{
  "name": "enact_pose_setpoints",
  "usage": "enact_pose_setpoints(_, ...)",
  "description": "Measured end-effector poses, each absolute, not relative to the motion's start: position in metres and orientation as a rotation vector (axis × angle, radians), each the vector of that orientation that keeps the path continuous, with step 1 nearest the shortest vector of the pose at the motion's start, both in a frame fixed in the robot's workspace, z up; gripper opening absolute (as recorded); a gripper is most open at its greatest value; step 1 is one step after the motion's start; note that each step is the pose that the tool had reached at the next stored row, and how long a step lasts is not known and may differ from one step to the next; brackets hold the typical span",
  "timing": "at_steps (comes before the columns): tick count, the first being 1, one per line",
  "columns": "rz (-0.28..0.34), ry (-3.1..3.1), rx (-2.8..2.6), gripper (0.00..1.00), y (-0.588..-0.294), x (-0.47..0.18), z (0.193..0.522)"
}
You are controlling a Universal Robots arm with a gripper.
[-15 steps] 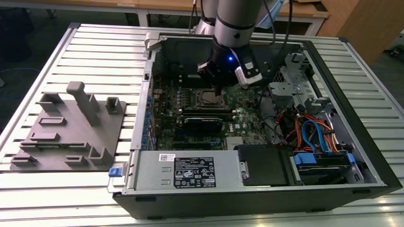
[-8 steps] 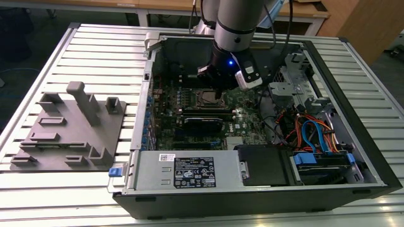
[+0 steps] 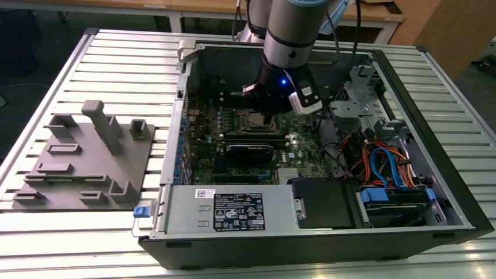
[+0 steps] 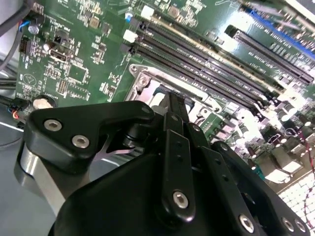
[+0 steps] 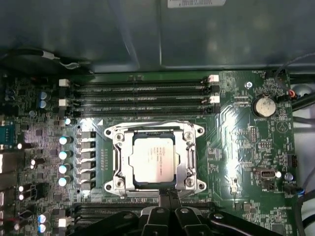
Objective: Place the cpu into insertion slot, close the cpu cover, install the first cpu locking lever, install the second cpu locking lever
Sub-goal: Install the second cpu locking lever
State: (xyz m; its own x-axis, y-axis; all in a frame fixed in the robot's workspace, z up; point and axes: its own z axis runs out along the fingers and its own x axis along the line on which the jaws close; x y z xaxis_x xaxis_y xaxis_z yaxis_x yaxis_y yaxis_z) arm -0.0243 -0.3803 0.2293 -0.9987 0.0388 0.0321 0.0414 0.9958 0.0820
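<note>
In the exterior view, the gripper was seen low over the insertion slot. In the first wrist view, the cpu lay seated under the cpu cover; the fingers were pressed together, holding nothing. The cover was judged thin, stiff and springy, best handled at its edge.

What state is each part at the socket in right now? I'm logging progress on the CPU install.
cpu: seated flat in the insertion slot, silvery top showing.
insertion slot: occupied by the cpu.
cpu cover: down, framing the cpu through its window.
pincer: low over the board at the socket's edge, holding nothing that shows.
computer case: lying on its side, open.
</note>
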Motion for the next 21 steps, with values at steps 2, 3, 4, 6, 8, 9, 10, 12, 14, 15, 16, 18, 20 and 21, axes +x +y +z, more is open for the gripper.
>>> enact_pose_setpoints(2,-0.129,-3.108,-0.063,0.10,-0.382,-0.024,0.229)
enact_pose_setpoints(3,-0.129,-3.108,-0.063,0.10,-0.383,-0.024,0.229)
enact_pose_setpoints(4,-0.129,-3.108,-0.062,0.10,-0.384,-0.024,0.229)
enact_pose_setpoints(6,-0.134,-3.107,-0.063,0.10,-0.385,-0.025,0.229)
enact_pose_setpoints(8,-0.150,-3.106,-0.062,0.10,-0.386,-0.028,0.229)
enact_pose_setpoints(9,-0.161,-3.106,-0.062,0.10,-0.387,-0.030,0.229)
enact_pose_setpoints(10,-0.171,-3.105,-0.062,0.10,-0.388,-0.031,0.229)
enact_pose_setpoints(12,-0.182,-3.104,-0.062,0.10,-0.392,-0.032,0.229)
enact_pose_setpoints(14,-0.184,-3.104,-0.062,0.10,-0.395,-0.032,0.229)
enact_pose_setpoints(15,-0.186,-3.104,-0.062,0.10,-0.396,-0.033,0.229)
enact_pose_setpoints(16,-0.188,-3.104,-0.062,0.10,-0.396,-0.034,0.228)
enact_pose_setpoints(18,-0.191,-3.104,-0.061,0.10,-0.396,-0.036,0.227)
enact_pose_setpoints(20,-0.195,-3.103,-0.061,0.10,-0.396,-0.041,0.226)
enact_pose_setpoints(21,-0.197,-3.103,-0.061,0.10,-0.396,-0.044,0.225)
